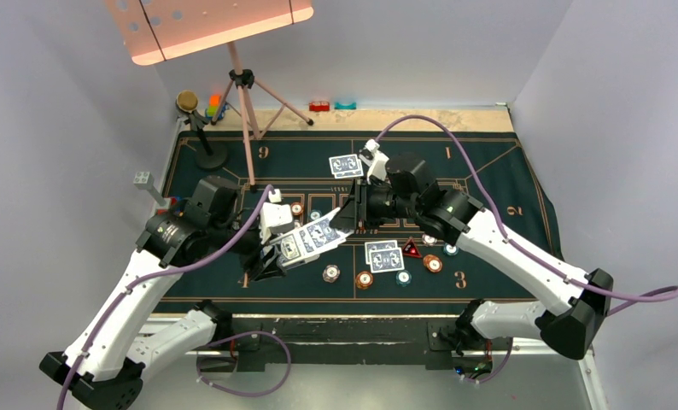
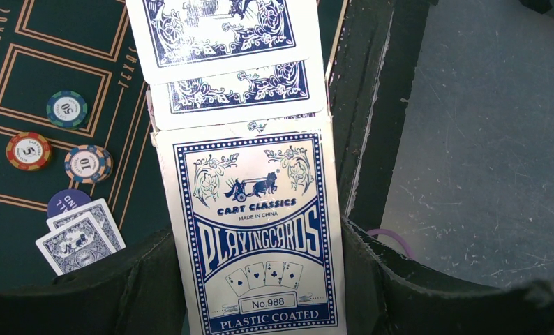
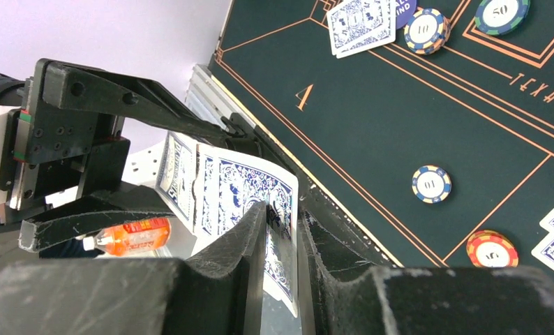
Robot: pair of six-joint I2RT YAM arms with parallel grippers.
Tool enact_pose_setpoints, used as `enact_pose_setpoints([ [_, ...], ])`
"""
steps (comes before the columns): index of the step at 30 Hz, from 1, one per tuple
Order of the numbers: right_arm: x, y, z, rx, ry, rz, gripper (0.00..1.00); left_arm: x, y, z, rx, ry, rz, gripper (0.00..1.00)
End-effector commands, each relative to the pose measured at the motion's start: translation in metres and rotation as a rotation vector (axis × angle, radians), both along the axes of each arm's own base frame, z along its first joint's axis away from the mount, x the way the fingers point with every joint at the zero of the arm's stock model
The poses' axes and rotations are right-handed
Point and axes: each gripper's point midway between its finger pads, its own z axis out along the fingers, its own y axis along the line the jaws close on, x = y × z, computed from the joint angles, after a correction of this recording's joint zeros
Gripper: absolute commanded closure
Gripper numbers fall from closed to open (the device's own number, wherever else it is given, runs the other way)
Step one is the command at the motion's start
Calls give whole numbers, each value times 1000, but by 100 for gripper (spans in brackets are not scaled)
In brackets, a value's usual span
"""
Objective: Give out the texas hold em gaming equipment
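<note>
Close to the near edge of the surface (image 1: 455, 120), a white chip (image 1: 331, 273), an orange chip (image 1: 365, 279) and a teal chip (image 1: 403, 278) are lying in a row on the green mat (image 1: 489, 171). Just behind them a pair of face-down cards (image 1: 384, 254) is lying overlapped. A red triangular marker (image 1: 412, 249) is sitting just beside it on the right, and a second orange chip (image 1: 433, 263) is near that. In the left wrist view a blue disc (image 2: 68, 202) is showing partly under another pair, by the left arm. Left of the middle, above the mat, the left claw (image 1: 274, 256) is clamping firmly on a card pack (image 2: 253, 230). The fanned cards (image 1: 312, 237) are spreading out of the pack toward the right arm. The right claw (image 3: 281, 251) is meeting them from the other side and is pinching the edge of the outermost card (image 3: 246, 188) between its two fingers. Farther back, a third pair of cards (image 1: 346, 165) is lying on the mat beside the right arm. At the far left corner, toy blocks (image 1: 213, 106) and a pink stand (image 1: 246, 128) are standing.
</note>
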Motion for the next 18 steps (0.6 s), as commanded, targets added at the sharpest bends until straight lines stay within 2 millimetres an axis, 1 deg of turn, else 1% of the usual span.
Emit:
enact_pose_setpoints([
  [1, 3, -6, 26, 30, -69, -16, 77, 0, -6, 18, -57, -53, -22, 100],
  [6, 6, -9, 30, 11, -94, -22, 77, 0, -6, 19, -59, -52, -20, 100],
  [9, 8, -10, 38, 13, -115, -22, 77, -1, -6, 18, -63, -49, -19, 100],
  [14, 2, -2, 52, 70, -127, 22, 76, 0, -7, 19, -66, -49, -16, 100],
  [18, -2, 4, 53, 103, -106, 53, 76, 1, -7, 20, -69, -53, -15, 100],
])
